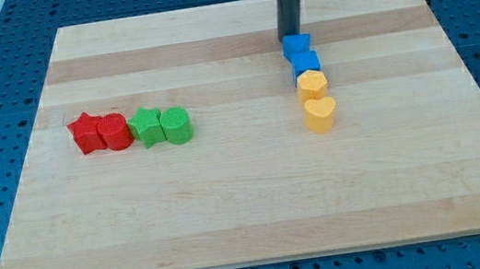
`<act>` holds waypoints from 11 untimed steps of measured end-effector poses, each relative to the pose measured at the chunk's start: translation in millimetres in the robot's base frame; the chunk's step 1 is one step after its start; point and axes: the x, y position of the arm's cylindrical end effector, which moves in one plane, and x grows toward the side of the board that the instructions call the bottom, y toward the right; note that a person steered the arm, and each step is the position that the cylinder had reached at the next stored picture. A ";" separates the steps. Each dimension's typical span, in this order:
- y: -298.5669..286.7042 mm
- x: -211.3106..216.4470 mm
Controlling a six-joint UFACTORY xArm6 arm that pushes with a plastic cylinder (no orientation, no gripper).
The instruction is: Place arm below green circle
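The green circle [177, 125] stands at the right end of a row at the view's left, touching a green star [147, 127]. My tip [290, 38] is at the view's upper right of centre, just above a blue block [296, 46]. It is far to the right of and above the green circle.
A red star [86, 133] and a red circle [115, 131] continue the row to the left. Below the tip runs a column: a blue block, a blue cube [306, 62], a yellow hexagon [311, 84], a yellow heart [319, 114]. The wooden board [250, 207] lies on a blue pegboard.
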 end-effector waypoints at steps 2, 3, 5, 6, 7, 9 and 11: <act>-68.0 0.0; -82.0 5.6; -82.1 57.4; -82.1 94.1; -82.1 129.9; -110.7 202.3; -172.9 210.6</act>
